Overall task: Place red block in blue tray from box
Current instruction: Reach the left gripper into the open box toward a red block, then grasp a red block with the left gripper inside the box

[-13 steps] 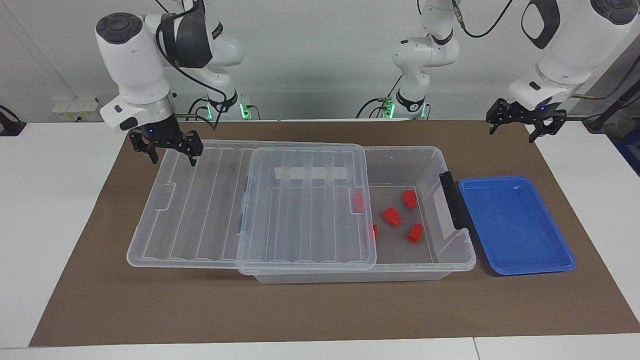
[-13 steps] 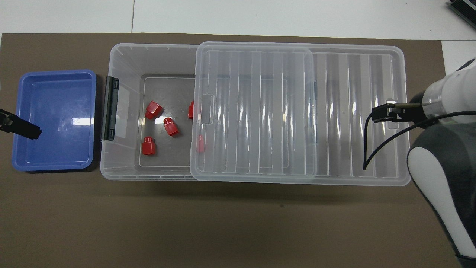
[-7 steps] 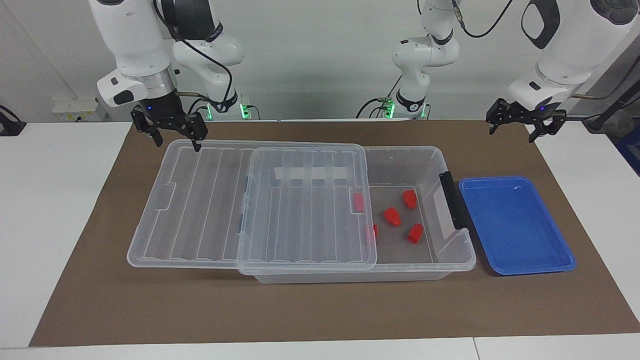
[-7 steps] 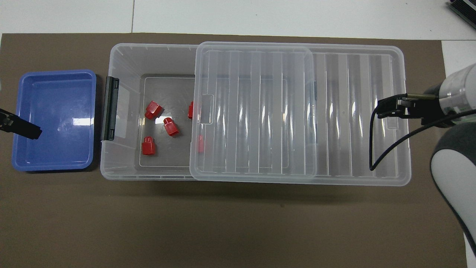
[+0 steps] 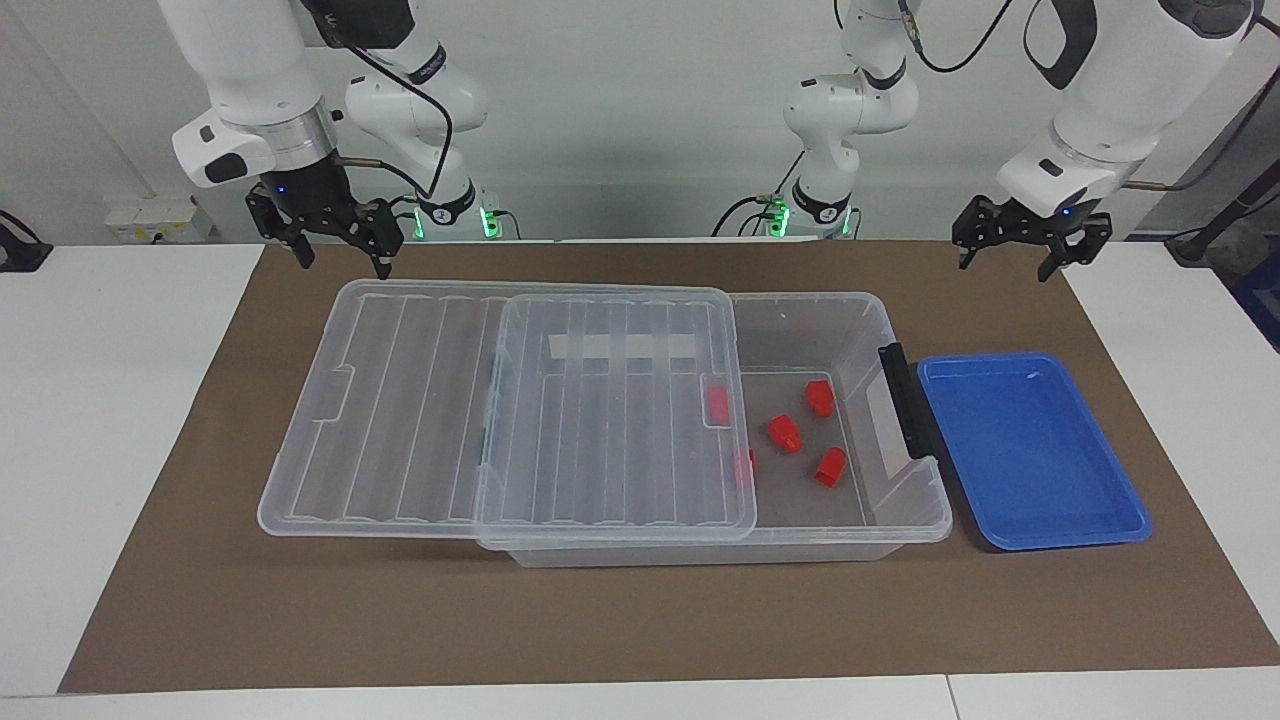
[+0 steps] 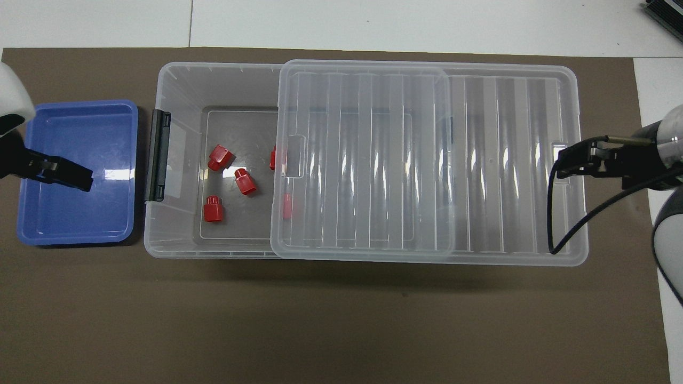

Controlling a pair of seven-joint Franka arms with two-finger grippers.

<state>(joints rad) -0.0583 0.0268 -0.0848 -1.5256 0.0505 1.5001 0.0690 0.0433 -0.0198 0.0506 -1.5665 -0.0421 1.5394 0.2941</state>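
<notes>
So the right tool [image 5: 340, 245] is up in the air with its fingers spread and nothing in them, hanging around the middle of the lid's short end on the right arm's side. That clear ribbed lid sits below it, slid partway off the box [image 5: 850, 320] toward the right arm's end of the counter [image 5: 100, 400], so the box is open at the left arm's end. The left tool [image 5: 1018, 245] is also spread wide and empty, raised over the mat near the robot-side end of the blue tray [image 5: 1030, 455]; from overhead it reads as hovering over the tray. Down in the open part of the box, between the two tools, there are three red blocks in plain sight, one red block [image 5: 785, 433] roughly in the middle of them, and two more [image 5: 717, 403] show through the lid's edge. The tray sits right beside the box's dark clip handle [image 5: 905, 400] and has nothing in it.
</notes>
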